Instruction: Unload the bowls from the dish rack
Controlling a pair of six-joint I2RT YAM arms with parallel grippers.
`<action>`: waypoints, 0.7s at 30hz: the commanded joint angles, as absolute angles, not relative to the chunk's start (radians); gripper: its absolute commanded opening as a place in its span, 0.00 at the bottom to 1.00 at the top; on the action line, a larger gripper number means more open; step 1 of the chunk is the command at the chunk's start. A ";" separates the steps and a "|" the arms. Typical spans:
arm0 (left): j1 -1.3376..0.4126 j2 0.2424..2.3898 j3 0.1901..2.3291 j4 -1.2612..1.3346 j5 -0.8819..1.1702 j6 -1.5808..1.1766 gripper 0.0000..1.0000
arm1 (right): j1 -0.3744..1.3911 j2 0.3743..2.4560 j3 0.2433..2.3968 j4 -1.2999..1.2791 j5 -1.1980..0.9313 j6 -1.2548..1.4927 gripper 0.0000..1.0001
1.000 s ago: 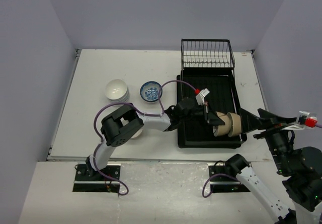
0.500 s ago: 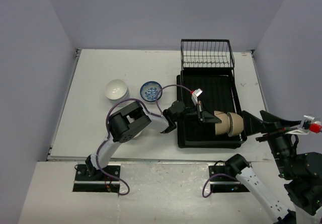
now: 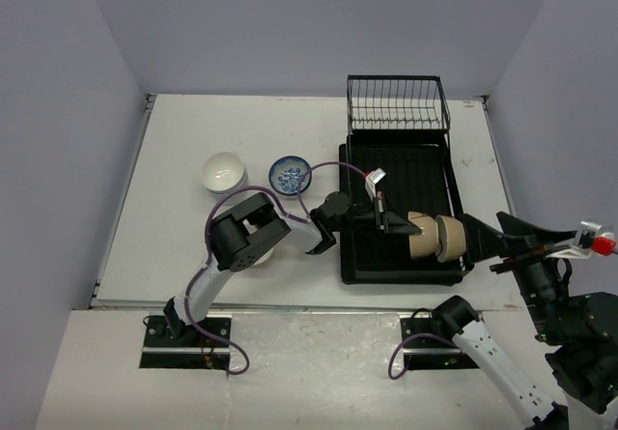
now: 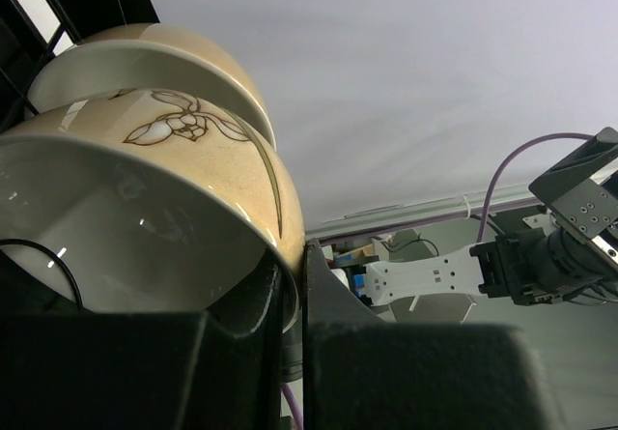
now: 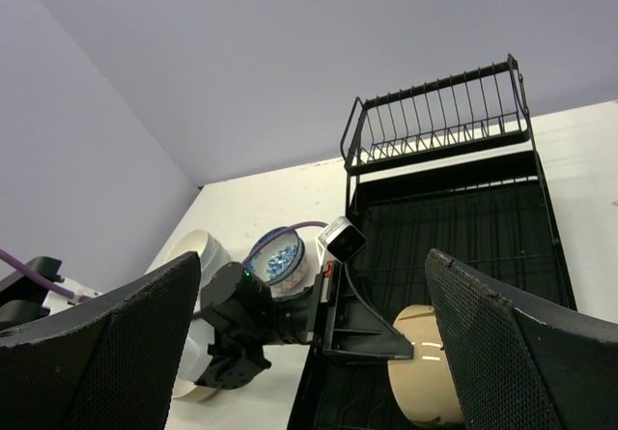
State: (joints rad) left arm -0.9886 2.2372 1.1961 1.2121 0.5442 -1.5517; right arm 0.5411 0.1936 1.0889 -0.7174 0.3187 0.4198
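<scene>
The top external camera is hanging above and behind the arm bases, looking steeply down on the whole table (image 3: pixel 193 130) from well off, with the bases at 6 o'clock and the dish rack (image 3: pixel 420 174) at 2 o'clock. The left wrist camera is sitting right against the tan bowl (image 4: pixel 174 169), tilting upward past it toward the right arm (image 4: pixel 521 266) at 4 o'clock. The right wrist camera is looking from well up off the rack's right side toward the wire basket (image 5: pixel 444 111) at 1 o'clock, sharing the rack, the tan bowl and the blue-and-white bowl (image 5: pixel 285 256) with the overhead view.
</scene>
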 commanded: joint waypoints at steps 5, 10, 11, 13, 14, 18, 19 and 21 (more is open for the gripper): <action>-0.968 2.138 1.203 1.744 0.567 -1.542 0.00 | 0.541 0.210 1.088 -0.689 0.288 0.399 0.99; -0.968 2.088 1.195 1.786 0.610 -1.488 0.00 | 0.541 0.238 1.080 -0.677 0.279 0.396 0.99; -0.968 2.076 1.193 1.775 0.624 -1.474 0.00 | 0.541 0.242 1.077 -0.672 0.278 0.396 0.99; -0.966 2.056 1.189 1.743 0.629 -1.444 0.00 | 0.541 0.255 1.072 -0.667 0.267 0.394 0.99; -0.963 2.056 1.190 1.735 0.627 -1.442 0.00 | 0.541 0.256 1.072 -0.663 0.262 0.393 0.99; -0.959 2.095 1.193 1.773 0.618 -1.479 0.00 | 0.541 0.256 1.071 -0.661 0.258 0.390 0.99; -0.959 2.100 1.196 1.795 0.620 -1.489 0.00 | 0.540 0.256 1.071 -0.663 0.262 0.388 0.99; -0.959 2.100 1.200 1.795 0.620 -1.486 0.00 | 0.541 0.255 1.074 -0.666 0.267 0.384 0.99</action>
